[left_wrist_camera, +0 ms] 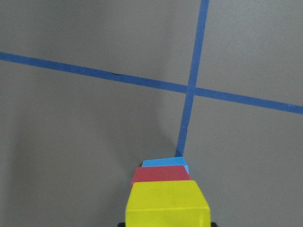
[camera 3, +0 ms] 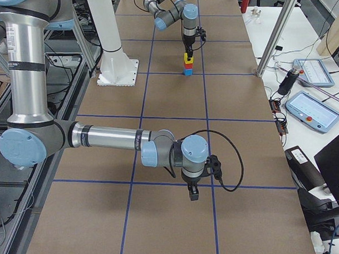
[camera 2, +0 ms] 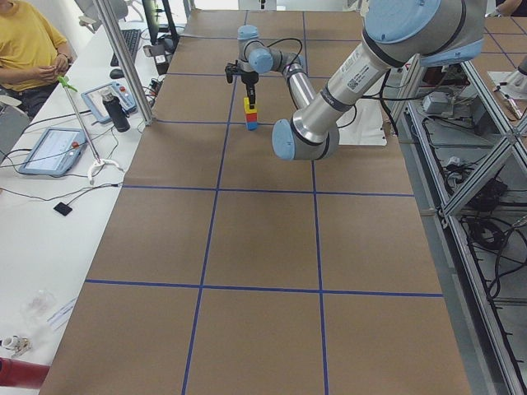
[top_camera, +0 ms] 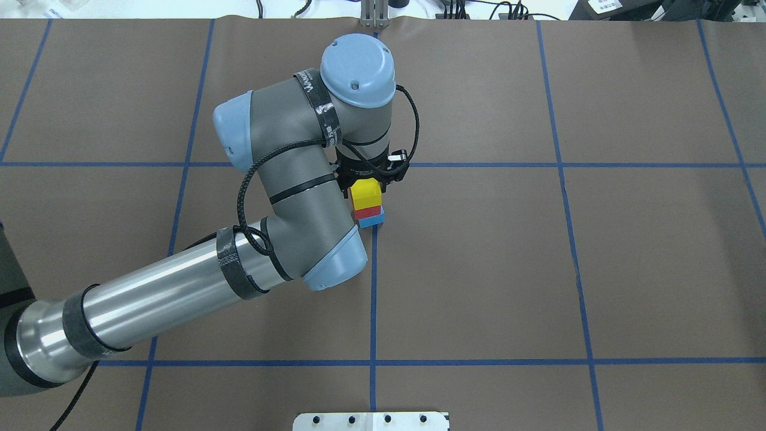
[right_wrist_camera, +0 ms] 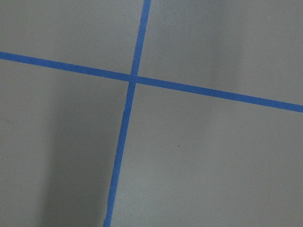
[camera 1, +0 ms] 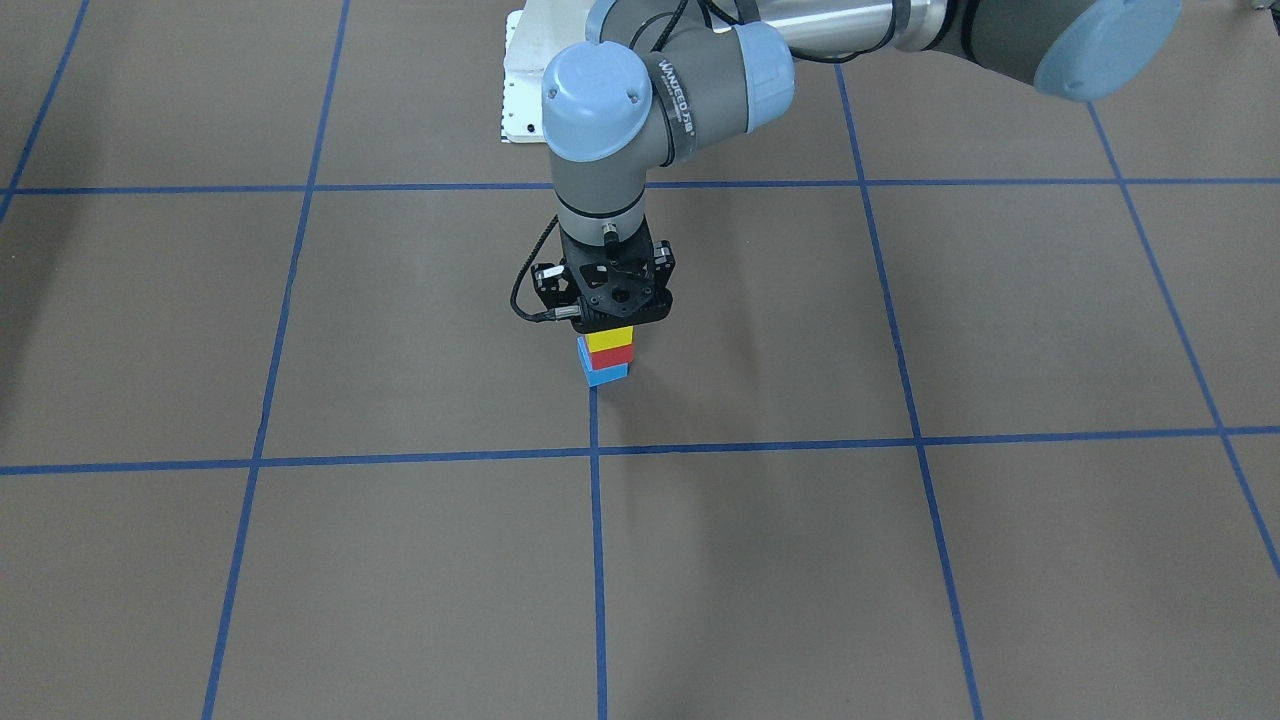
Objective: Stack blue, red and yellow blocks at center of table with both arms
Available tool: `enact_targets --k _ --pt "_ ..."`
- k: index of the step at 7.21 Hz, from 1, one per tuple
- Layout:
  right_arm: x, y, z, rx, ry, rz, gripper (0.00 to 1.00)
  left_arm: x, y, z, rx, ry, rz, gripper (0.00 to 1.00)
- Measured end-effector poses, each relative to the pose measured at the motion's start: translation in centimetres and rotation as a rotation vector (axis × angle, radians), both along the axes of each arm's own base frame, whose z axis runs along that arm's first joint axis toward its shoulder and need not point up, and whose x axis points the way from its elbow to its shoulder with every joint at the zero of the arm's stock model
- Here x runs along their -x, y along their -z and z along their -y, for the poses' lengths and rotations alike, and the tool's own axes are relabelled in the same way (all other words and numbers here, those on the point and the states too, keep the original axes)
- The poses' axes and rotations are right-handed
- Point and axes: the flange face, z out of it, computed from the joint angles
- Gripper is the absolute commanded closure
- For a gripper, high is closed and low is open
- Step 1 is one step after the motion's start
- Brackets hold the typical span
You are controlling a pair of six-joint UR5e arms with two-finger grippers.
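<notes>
A stack stands at the table's centre beside a blue tape crossing: blue block (camera 1: 606,374) at the bottom, red block (camera 1: 610,355) in the middle, yellow block (camera 1: 609,338) on top. My left gripper (camera 1: 610,318) points straight down over the stack and is opening around the yellow block (left_wrist_camera: 166,203), which rests on the red block (left_wrist_camera: 161,174). The stack also shows in the overhead view (top_camera: 366,193). My right gripper (camera 3: 193,193) shows only in the exterior right view, low over bare table far from the stack; I cannot tell whether it is open or shut.
The brown table carries a grid of blue tape lines (camera 1: 594,455). The robot's white base plate (camera 1: 522,80) lies at the table's edge behind the stack. A person in a yellow shirt (camera 2: 29,41) sits beyond the table's far side.
</notes>
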Motion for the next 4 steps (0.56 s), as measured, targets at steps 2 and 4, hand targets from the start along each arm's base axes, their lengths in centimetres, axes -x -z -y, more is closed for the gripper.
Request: enact_targets --k 2,4 --pt "0.0 0.0 0.0 0.000 0.000 0.001 0.00 0.6 0.8 -0.4 -0.012 -0.006 -0.016 0.00" --pt "0.0 0.0 0.0 -0.002 0.002 0.000 0.00 3.3 2.5 -1.8 -0.042 -0.033 -0.018 0.00"
